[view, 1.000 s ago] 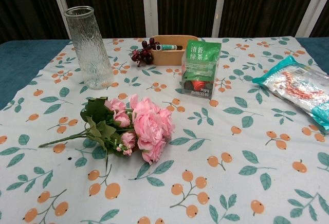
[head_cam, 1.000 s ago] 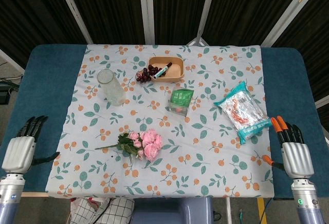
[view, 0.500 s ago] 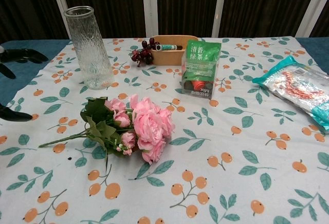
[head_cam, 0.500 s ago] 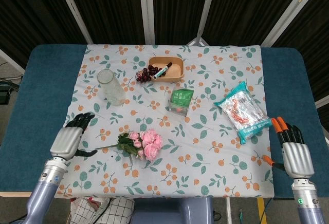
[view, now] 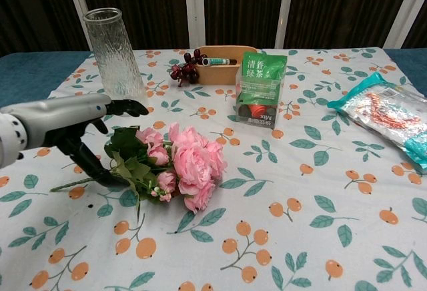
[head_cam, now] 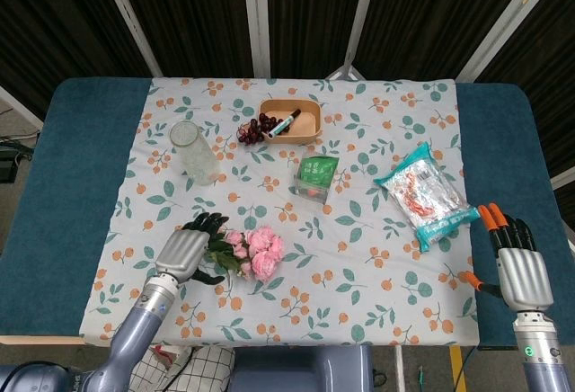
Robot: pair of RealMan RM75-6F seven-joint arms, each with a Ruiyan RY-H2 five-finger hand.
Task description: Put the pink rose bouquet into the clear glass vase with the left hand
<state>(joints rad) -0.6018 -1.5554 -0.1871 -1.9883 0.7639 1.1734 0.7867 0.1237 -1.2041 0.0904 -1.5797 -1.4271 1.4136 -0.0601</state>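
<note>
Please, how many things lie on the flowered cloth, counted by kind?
Flowers: 1, pink rose bouquet
Glassware: 1, clear glass vase
Trays: 1, tan tray holding a marker
Fruit: 1, dark grape bunch
Packets: 2, green packet, noodle packet
Total: 7

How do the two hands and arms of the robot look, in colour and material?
The left hand has a silver-grey back and black fingers. The right hand has the same grey back, with black fingers and orange fingertips. Both sit on pale bluish-grey arms; the right wrist carries a small green light.

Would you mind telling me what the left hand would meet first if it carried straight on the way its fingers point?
Probably the pink rose bouquet: the left hand reaches toward its leaves and stem.
</note>
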